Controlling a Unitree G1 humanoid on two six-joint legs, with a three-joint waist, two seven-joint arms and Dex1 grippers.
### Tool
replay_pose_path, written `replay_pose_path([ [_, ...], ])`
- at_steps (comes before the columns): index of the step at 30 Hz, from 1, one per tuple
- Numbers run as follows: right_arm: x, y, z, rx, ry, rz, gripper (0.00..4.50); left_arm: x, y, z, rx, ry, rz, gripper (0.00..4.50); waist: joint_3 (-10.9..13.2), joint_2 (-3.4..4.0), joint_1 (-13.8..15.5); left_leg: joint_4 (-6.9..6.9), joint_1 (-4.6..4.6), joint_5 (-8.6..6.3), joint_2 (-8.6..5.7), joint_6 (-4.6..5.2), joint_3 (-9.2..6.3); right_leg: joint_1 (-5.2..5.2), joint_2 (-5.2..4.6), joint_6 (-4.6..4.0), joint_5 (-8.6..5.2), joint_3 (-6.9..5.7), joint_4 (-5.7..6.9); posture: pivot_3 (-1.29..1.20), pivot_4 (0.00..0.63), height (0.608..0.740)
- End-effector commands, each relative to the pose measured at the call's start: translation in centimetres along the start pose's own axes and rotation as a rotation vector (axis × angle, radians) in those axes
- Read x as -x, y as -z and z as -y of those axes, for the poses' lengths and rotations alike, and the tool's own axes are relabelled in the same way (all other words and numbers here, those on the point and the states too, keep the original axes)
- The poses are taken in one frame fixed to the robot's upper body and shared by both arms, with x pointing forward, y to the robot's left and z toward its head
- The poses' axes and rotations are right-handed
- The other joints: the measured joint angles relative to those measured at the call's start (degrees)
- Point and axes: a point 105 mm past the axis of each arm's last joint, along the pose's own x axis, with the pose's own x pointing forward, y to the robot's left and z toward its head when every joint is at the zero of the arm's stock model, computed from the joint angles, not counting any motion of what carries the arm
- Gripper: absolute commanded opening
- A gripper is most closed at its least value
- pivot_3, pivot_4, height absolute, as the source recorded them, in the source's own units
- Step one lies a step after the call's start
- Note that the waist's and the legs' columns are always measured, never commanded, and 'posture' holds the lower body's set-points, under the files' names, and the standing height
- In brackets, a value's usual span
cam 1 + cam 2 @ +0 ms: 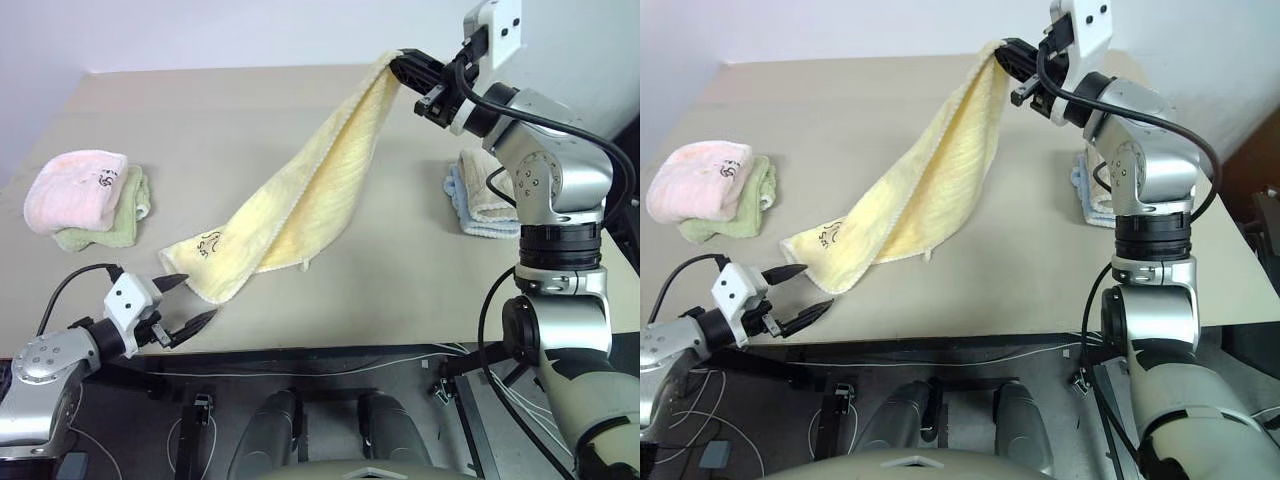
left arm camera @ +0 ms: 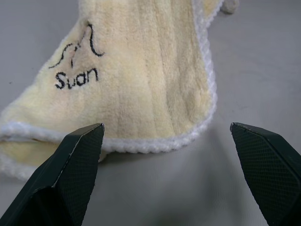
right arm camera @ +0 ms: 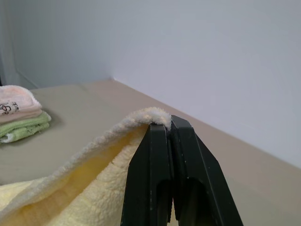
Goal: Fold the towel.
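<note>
Above table [image 1: 400, 290], right gripper [image 1: 398, 66] pinches towel [image 1: 300, 200]; left gripper [image 1: 192, 302] gapes nearby.

Silver-grey metal arms showing rounded joint housings, black cables looping along them, white camera blocks sitting at the wrists, left gripper [image 1: 194, 301] and right gripper [image 1: 397, 64] wearing pointed black textured fingers

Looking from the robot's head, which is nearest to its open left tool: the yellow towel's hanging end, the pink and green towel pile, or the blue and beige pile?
From the left tool:
1. Yellow towel, its low end just ahead.
2. Pink and green pile, far left.
3. Blue and beige pile, far right.
</note>
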Motion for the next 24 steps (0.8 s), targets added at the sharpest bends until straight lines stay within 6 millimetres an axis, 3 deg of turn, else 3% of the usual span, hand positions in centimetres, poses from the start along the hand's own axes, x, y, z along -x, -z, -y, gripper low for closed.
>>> replay_pose_path([
  [1, 0.2, -2.0, -0.4, 0.050, -0.006, 0.051, 0.04, 0.0, -0.1, -0.2, -0.070, 0.022, -0.001, 4.50, 0.0, 0.00, 0.0, 0.00, 0.00, 0.00, 0.00, 0.00, 0.00, 0.00, 0.00, 0.00, 0.00, 0.00, 0.00, 0.00, 0.150, 0.740],
  [11, 0.2, -1.4, -0.7, 0.049, 0.004, 0.040, 0.04, -2.7, -0.5, -0.4, -0.132, 0.115, 0.058, 4.50, 0.0, 0.01, 0.0, 0.00, -0.02, 0.00, -0.01, 0.00, -0.01, -0.04, 0.00, 0.03, 0.02, -0.01, 0.01, 0.00, 0.150, 0.740],
  [19, 0.6, -1.1, -0.3, 0.044, 0.029, 0.030, 0.04, -4.0, 0.0, 1.2, -0.137, 0.240, 0.030, 4.50, 0.0, 0.02, 0.2, 0.00, -0.02, 0.01, -0.02, 0.01, -0.01, -0.01, 0.00, 0.03, 0.02, -0.01, 0.01, 0.00, 0.150, 0.740],
  [24, 0.8, -0.7, -0.1, 0.044, 0.045, 0.023, 0.00, -3.5, 0.0, 2.0, -0.060, 0.310, -0.015, 2.97, 0.0, 0.02, 0.1, 0.02, -0.02, 0.00, -0.05, 0.02, -0.01, 0.02, -0.03, 0.03, 0.02, -0.01, -0.02, 0.00, 0.150, 0.740],
])
